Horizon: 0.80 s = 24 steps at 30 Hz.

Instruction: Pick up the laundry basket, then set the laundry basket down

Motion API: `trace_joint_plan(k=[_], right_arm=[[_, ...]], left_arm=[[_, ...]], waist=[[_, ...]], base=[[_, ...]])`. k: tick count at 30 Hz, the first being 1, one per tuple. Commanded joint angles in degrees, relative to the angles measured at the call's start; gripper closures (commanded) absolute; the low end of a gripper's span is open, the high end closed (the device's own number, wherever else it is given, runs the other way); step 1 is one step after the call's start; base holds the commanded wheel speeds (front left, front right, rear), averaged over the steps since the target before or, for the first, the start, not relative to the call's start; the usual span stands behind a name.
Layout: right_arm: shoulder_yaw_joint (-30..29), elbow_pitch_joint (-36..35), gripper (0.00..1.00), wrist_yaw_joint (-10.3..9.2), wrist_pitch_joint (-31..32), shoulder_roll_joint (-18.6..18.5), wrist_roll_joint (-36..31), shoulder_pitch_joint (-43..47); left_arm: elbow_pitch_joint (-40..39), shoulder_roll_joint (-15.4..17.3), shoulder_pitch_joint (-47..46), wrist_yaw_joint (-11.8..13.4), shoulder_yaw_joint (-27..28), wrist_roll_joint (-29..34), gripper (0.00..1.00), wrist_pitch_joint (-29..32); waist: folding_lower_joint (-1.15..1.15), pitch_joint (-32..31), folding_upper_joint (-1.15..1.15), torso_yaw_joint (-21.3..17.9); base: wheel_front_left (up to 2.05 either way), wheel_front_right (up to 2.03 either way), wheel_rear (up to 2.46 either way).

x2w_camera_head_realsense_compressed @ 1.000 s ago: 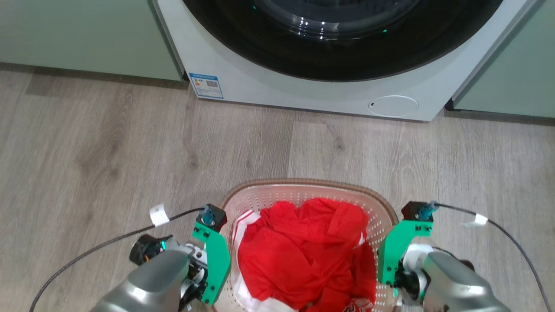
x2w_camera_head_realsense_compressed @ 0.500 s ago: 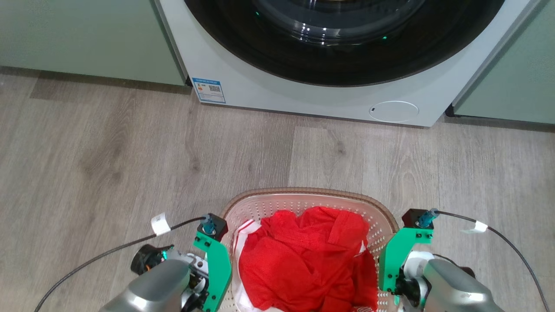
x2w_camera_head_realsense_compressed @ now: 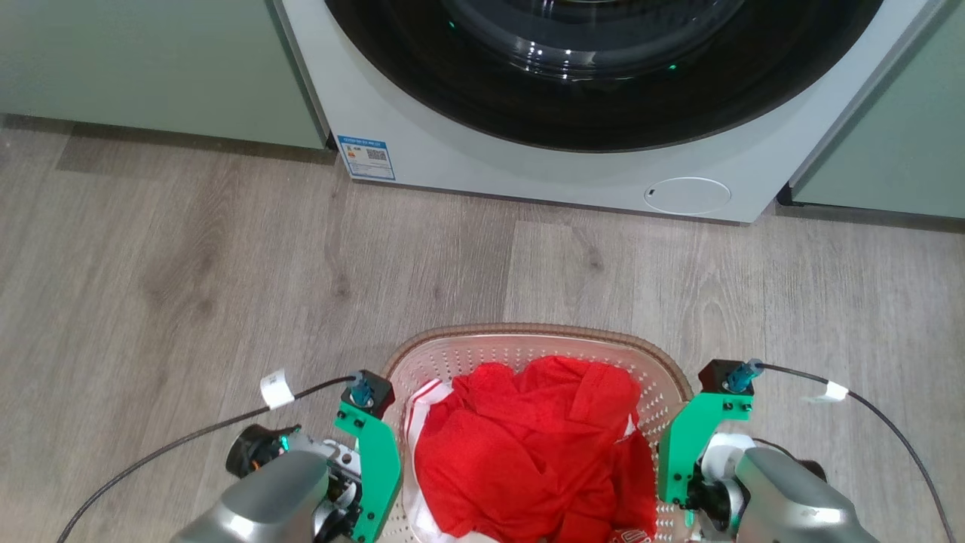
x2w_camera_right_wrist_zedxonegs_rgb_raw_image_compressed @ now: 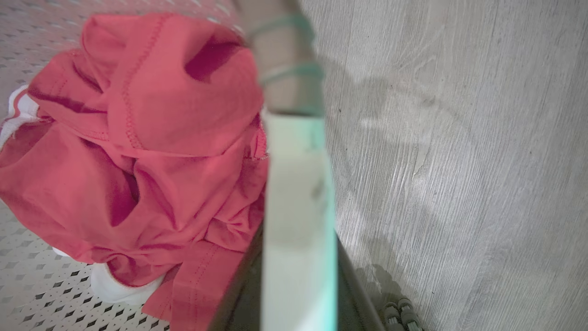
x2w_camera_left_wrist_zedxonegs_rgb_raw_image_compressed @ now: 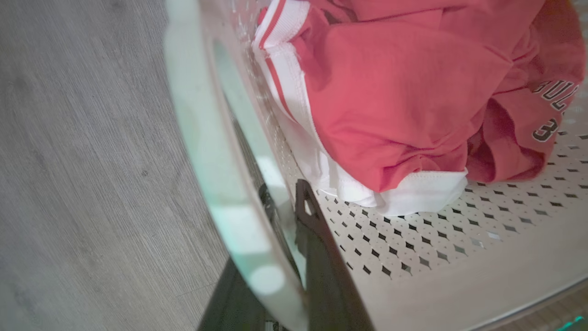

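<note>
The laundry basket (x2w_camera_head_realsense_compressed: 528, 330), white and perforated with a brown rim, sits at the bottom centre of the head view with red and white clothes (x2w_camera_head_realsense_compressed: 528, 445) heaped inside. My left gripper (x2w_camera_left_wrist_zedxonegs_rgb_raw_image_compressed: 287, 204) is shut on its left handle (x2w_camera_left_wrist_zedxonegs_rgb_raw_image_compressed: 220, 184), one dark finger on each side of the pale band. My right gripper (x2w_camera_right_wrist_zedxonegs_rgb_raw_image_compressed: 298, 276) is shut on the right handle (x2w_camera_right_wrist_zedxonegs_rgb_raw_image_compressed: 296, 193) in the same way. In the head view the green wrist mounts (x2w_camera_head_realsense_compressed: 373, 452) flank the basket. I cannot tell whether the basket touches the floor.
A white front-loading washing machine (x2w_camera_head_realsense_compressed: 528, 166) with a dark round door stands straight ahead. Pale green cabinets (x2w_camera_head_realsense_compressed: 151, 68) flank it. Grey wood-look floor (x2w_camera_head_realsense_compressed: 226, 264) lies between the machine and the basket. Black cables (x2w_camera_head_realsense_compressed: 188, 430) trail from both wrists.
The whole head picture has shifted slightly. The basket and both wrists now sit a little lower in it. Both grips on the handles are unchanged.
</note>
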Motion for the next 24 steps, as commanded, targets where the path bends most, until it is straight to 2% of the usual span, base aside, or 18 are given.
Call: trace_joint_plan(k=[1, 24], right_arm=[[0.7, -3.1, 1.00, 0.91, -0.3, 1.5, -1.1, -0.8], [-1.7, -4.8, 1.00, 0.91, 1.0, 1.5, -3.2, 0.6]], left_arm=[[-2.1, 0.0, -0.7, -0.7, 0.0, 0.5, 1.00, 0.0], [-2.6, 0.1, -0.3, -0.5, -0.1, -0.1, 1.00, 0.4]], waist=[[0.00, -0.1, 0.00, 0.0], [0.00, -1.0, 0.00, -0.1]], base=[[0.00, 0.00, 0.00], [0.00, 0.00, 0.00]])
